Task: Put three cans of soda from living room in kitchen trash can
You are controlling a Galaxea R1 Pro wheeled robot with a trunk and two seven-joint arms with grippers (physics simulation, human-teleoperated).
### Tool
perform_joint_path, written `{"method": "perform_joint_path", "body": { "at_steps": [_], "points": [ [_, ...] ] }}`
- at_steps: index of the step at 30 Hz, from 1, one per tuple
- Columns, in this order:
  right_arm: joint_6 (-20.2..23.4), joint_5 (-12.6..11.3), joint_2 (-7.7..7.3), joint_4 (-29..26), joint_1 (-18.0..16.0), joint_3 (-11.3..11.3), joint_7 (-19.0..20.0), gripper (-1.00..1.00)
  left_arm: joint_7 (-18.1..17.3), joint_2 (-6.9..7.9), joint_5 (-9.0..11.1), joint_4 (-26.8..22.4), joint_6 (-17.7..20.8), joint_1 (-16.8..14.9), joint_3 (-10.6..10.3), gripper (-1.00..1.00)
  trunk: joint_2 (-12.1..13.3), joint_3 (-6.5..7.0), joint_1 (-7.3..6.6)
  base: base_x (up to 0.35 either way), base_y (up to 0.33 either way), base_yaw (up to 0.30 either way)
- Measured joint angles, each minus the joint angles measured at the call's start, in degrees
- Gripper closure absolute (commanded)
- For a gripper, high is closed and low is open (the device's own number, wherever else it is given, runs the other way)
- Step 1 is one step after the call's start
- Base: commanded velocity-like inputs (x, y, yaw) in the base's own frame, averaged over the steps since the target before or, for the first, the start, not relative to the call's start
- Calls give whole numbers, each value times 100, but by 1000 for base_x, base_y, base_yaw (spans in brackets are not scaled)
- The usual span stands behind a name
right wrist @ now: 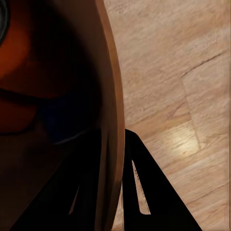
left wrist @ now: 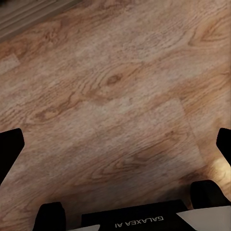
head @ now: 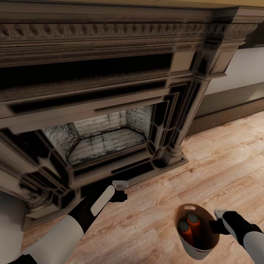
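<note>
The copper-brown tash can (head: 194, 250) hangs low over the plank floor at the lower right. My right gripper (head: 217, 221) is shut on its rim. In the right wrist view the fingers (right wrist: 139, 192) pinch the bin wall (right wrist: 109, 72), one inside and one outside. Two orange cans of soda (head: 193, 221) (head: 184, 229) stand inside the bin, and orange shapes (right wrist: 29, 62) show in its dark inside. I cannot make out a blue can. My left gripper (head: 121, 189) hovers open over bare floor by the fireplace base, its fingers (left wrist: 10, 147) wide apart with nothing between them.
A dark carved fireplace (head: 110, 91) with a pale brick firebox (head: 102, 137) stands right ahead, its base (head: 172, 157) jutting onto the wood floor (head: 227, 157). A dark baseboard and pale wall (head: 234, 95) run off to the right. Open floor lies to the right.
</note>
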Motion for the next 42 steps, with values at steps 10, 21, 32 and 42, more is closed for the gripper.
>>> {"method": "perform_joint_path", "body": {
  "at_steps": [10,21,32,42],
  "points": [
    [-415,-7,-3,372,7,7,-124,100,0,-7,0,-1,0,0,0,-100,0,0,0,0,0,0],
    [-623,-20,-17,493,18,6,-182,100,0,-27,0,-1,0,0,0,-100,-359,-161,197,0,0,0],
    [-812,-8,-21,516,20,-10,-187,100,0,-40,0,-1,0,0,-3,-100,-722,-323,395,0,0,0],
    [-1083,-22,-20,523,37,12,-189,100,0,-46,0,-1,0,0,-2,-100,-722,-323,395,0,0,0]
  ]
}}
